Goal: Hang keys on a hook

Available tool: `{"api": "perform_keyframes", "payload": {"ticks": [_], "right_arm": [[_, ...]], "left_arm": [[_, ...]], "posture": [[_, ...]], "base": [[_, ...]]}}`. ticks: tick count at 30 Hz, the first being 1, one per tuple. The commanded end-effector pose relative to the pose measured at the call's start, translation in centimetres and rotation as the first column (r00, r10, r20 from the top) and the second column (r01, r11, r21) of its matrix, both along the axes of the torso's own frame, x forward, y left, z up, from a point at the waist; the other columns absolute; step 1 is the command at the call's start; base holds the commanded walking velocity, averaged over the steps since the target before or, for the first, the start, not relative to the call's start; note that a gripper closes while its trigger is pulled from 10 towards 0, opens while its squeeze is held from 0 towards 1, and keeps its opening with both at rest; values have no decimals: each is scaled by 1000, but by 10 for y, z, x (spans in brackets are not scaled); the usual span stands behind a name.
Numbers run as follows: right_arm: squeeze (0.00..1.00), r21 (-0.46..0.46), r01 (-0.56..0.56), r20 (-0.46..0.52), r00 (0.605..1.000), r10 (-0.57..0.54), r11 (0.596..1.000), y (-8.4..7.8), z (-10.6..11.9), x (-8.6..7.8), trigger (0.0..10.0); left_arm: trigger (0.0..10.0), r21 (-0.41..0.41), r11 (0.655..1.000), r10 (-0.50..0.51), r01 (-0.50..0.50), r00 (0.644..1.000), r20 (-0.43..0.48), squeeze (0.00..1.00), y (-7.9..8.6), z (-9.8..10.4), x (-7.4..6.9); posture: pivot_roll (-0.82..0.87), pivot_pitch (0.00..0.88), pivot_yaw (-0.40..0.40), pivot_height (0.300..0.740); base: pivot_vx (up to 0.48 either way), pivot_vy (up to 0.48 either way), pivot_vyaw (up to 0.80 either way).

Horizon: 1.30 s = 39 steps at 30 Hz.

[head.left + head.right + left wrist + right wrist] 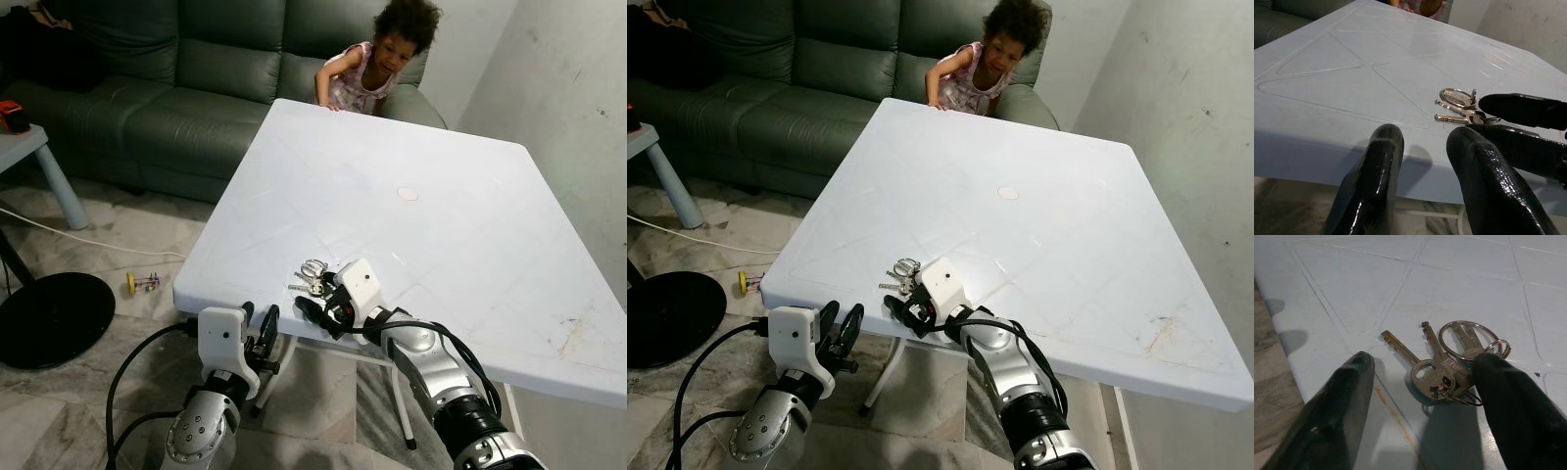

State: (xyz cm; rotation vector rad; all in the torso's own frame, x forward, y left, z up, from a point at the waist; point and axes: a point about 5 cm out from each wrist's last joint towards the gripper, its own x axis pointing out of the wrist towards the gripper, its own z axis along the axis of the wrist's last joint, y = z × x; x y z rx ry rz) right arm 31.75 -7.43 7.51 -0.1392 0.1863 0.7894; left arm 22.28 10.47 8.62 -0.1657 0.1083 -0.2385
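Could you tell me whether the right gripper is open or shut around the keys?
Open: the right gripper has its fingers spread either side of the keys, which lie flat on the table.

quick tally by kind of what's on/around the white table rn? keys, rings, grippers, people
Silver metal keys on the white plastic table: 3
Round metal key rings: 3 visible, one large, two small
Black two-finger grippers: 2, right gripper open astride the keys, left gripper open at the near table edge
Person at the far edge: 1
Total: 9
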Motion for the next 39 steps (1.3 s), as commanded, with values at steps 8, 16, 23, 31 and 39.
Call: {"api": "perform_keyframes", "payload": {"ticks": [8,16,23,31,39], "right_arm": [[0,-13,28,14,1000,-28,1000,-6,3,4,0],[0,-13,52,25,998,-52,999,-6,5,7,0],[0,-16,55,33,998,-55,998,-6,4,6,0],[0,-8,55,35,998,-54,998,-5,5,7,0],[0,53,-28,69,997,24,998,-1,11,5,10000]], "left_arm": [[10000,-11,1000,-7,7,1000,-2,0,-5,2,-1],[10000,-12,1000,-13,13,1000,-4,0,-5,2,-2],[10000,-11,1000,-26,26,1000,-3,0,-7,1,-2],[10000,-12,999,-31,31,999,-6,0,-8,0,-3],[10000,-14,999,-34,34,999,-6,0,-9,0,-3]], "posture": [[167,43,-145,740],[168,39,-144,740],[168,29,-143,740],[171,18,-145,740],[175,13,-147,740]], "base": [[0,0,0],[0,0,0],[0,0,0],[0,0,0],[0,0,0]]}}
